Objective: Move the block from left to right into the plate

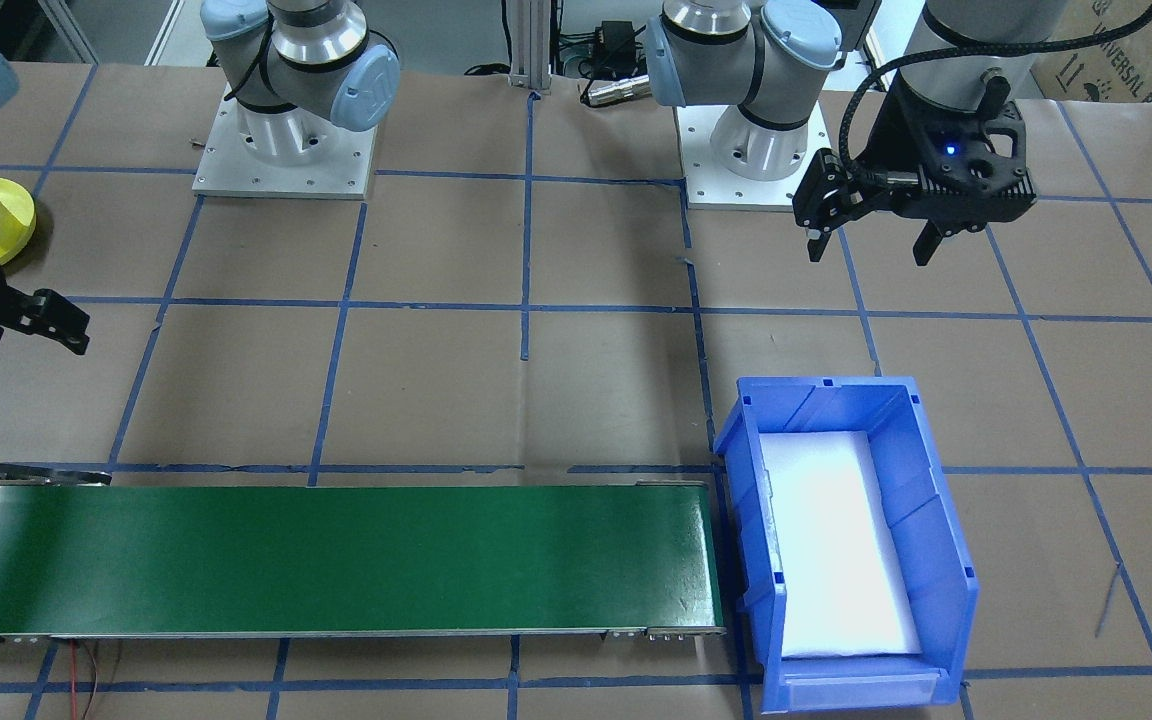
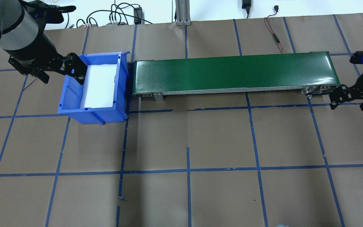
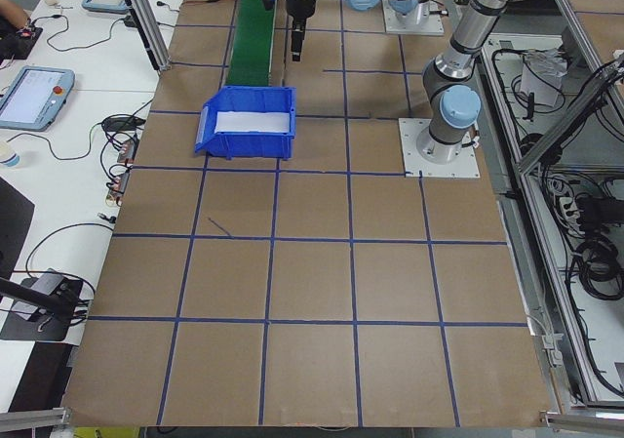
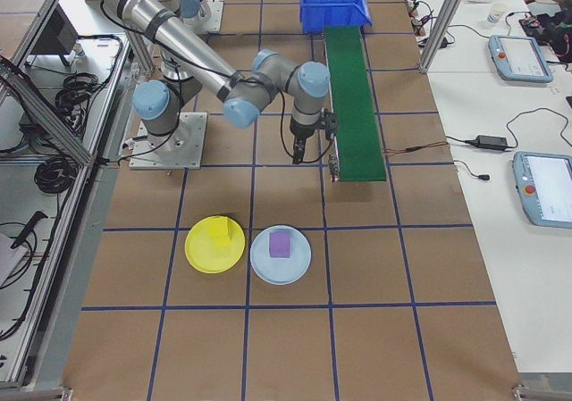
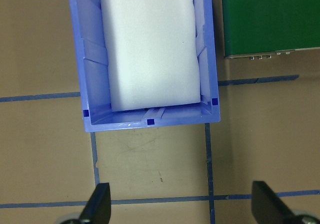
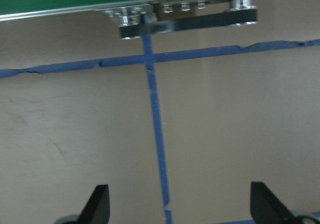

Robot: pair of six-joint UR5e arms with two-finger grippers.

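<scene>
Block: the small purple cube point(image 4: 280, 243) already lies in the round pale-blue plate point(image 4: 299, 265), near the right end effector point(image 4: 309, 144), which hangs spread and empty; left end effector point(image 1: 871, 240) likewise spread, beside the blue bin point(image 1: 921, 560).

The table point(image 2: 181, 189) is covered with brown paper, and a grid of blue tape lines point(image 2: 187, 170) is laid over it. In the exterior left view, a white side bench point(image 3: 68, 165) is seen at 9 o'clock, on which teach pendants point(image 3: 34, 95) and black cables point(image 3: 58, 238) are placed. At 3 o'clock in the same view, an aluminium frame point(image 3: 575, 116) with bundled cables is seen. In the exterior right view, the same white bench point(image 4: 518, 151) is placed at 3 o'clock, where the same two pendants point(image 4: 547, 187) are laid. The whole scene is lit evenly from above.
</scene>
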